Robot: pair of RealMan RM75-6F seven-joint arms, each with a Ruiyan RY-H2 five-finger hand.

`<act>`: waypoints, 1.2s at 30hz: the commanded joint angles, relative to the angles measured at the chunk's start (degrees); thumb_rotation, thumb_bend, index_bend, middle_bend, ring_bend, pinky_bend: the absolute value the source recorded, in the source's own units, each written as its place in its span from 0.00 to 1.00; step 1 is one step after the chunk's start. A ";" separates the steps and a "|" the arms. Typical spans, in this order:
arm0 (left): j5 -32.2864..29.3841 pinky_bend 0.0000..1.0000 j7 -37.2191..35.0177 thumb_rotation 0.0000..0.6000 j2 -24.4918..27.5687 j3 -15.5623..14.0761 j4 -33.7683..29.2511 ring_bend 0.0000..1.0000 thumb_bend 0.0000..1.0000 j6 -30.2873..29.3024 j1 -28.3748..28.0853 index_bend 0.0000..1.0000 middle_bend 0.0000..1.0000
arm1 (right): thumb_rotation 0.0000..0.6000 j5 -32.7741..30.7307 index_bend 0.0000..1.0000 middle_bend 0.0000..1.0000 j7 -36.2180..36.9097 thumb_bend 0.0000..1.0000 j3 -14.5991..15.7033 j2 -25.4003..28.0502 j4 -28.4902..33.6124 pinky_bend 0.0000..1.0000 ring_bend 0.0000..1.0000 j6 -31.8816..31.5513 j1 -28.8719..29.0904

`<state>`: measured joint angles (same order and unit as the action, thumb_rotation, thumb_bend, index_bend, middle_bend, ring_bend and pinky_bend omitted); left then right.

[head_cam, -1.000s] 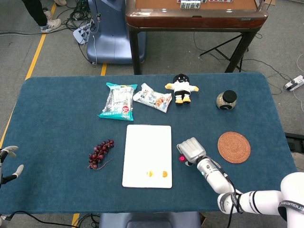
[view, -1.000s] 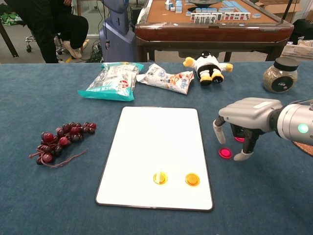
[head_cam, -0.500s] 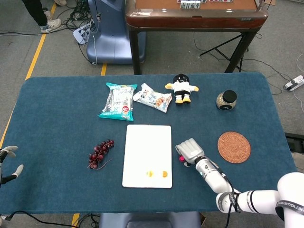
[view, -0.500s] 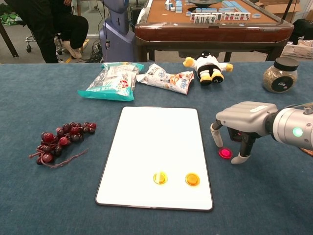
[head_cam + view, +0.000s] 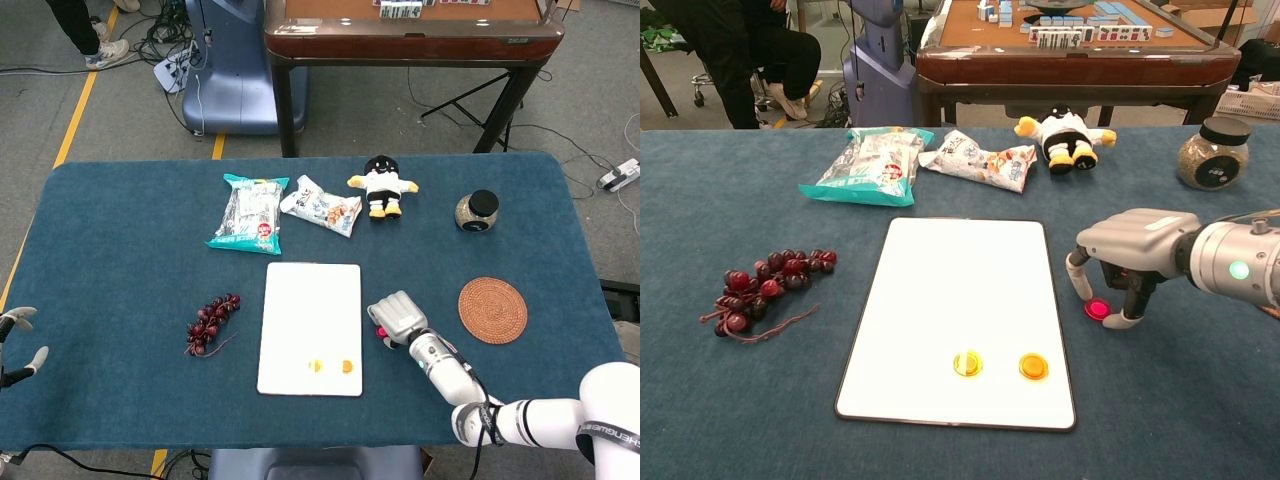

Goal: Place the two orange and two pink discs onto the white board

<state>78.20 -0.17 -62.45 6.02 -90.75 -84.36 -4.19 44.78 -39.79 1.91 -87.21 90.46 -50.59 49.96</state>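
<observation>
- On the blue counter [image 5: 120,300] in the head view, your white board [image 5: 311,300] lies near the middle, with two orange discs [image 5: 331,366] side by side near its front edge.
- Your right hand [image 5: 398,317] sits palm-down just right of the board, and a pink disc [image 5: 381,331] peeks out at its left edge, off the board.
- Only the fingertips of your left hand [image 5: 22,345] show at the left border; it is open and empty.
- Behind the board lie a teal snack bag [image 5: 249,212], a white snack packet [image 5: 321,205], a plush toy [image 5: 381,185] and a lidded jar [image 5: 477,211]; a woven coaster [image 5: 492,310] is to the right and a bunch of grapes [image 5: 210,322] to the left.
- In the chest view, your right hand [image 5: 1118,272] arches over the pink disc [image 5: 1097,308], fingers [image 5: 1078,280] curled down on either side of it.
- The disc lies flat on the counter [image 5: 740,400], just off the right edge of the white board [image 5: 960,290]; whether your fingertips touch it cannot be told.
- The second pink disc is hidden.
- The two orange discs [image 5: 1000,365] rest on the board's near part.
</observation>
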 commanded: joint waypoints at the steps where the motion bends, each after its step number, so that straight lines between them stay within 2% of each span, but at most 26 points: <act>1: -0.03 0.47 -0.05 1.00 0.02 0.02 0.00 0.29 0.27 0.02 -0.01 0.38 0.45 | 1.00 0.00 0.46 1.00 -0.05 0.23 0.01 0.02 0.07 1.00 1.00 -0.02 0.03; 13: -0.14 0.47 -0.02 1.00 -0.08 -0.01 0.07 0.29 0.27 0.33 -0.12 0.38 0.45 | 1.00 2.48 0.48 1.00 -0.26 0.24 -1.15 2.80 5.65 1.00 1.00 -2.91 0.04; 20: -0.21 0.47 0.03 1.00 -0.12 0.04 0.06 0.29 0.27 0.25 -0.10 0.38 0.45 | 1.00 1.65 0.48 1.00 -2.54 0.24 -3.01 1.62 6.78 1.00 1.00 -3.31 2.09; 29: -0.58 0.47 -0.74 1.00 0.21 0.25 0.14 0.29 0.27 0.23 0.04 0.38 0.45 | 1.00 -2.09 0.48 1.00 -5.19 0.24 -6.17 -3.56 1.60 1.00 1.00 -3.37 5.63; 36: -0.61 0.47 -1.31 1.00 0.44 0.31 0.14 0.29 0.27 0.21 0.11 0.38 0.45 | 1.00 -4.45 0.48 1.00 -4.49 0.23 -8.02 -6.71 -3.93 1.00 1.00 -2.06 7.28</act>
<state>77.58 -1.50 -62.01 6.34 -90.60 -84.14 -4.08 40.97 -44.49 -5.61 -93.16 87.54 -53.11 56.73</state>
